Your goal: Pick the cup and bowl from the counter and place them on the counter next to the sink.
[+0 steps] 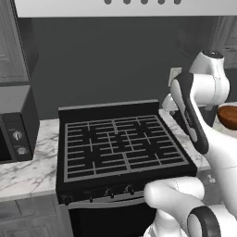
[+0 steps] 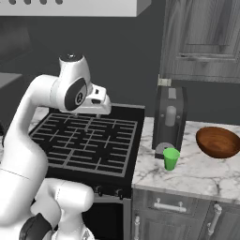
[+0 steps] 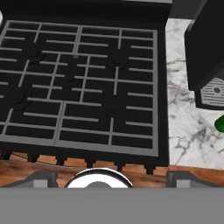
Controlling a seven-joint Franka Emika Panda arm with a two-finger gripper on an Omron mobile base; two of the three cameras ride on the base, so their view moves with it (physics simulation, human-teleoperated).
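Observation:
The green cup (image 2: 171,158) stands on the white marble counter (image 2: 201,176) right of the stove, just in front of a dark coffee machine. The reddish-brown bowl (image 2: 218,141) sits further right on the same counter, and its edge also shows as the bowl (image 1: 227,115). My gripper (image 3: 113,178) hangs above the stove grates, left of the cup, open with nothing between its far-apart fingertips (image 3: 43,178). A sliver of the cup (image 3: 220,124) shows at the right edge of the hand view. The sink is out of view.
A black grated stove (image 1: 122,146) fills the middle. The dark coffee machine (image 2: 169,119) stands at the counter's back, close behind the cup. A microwave (image 1: 16,125) sits on the left counter. Wall cabinets (image 2: 201,37) hang above the right counter.

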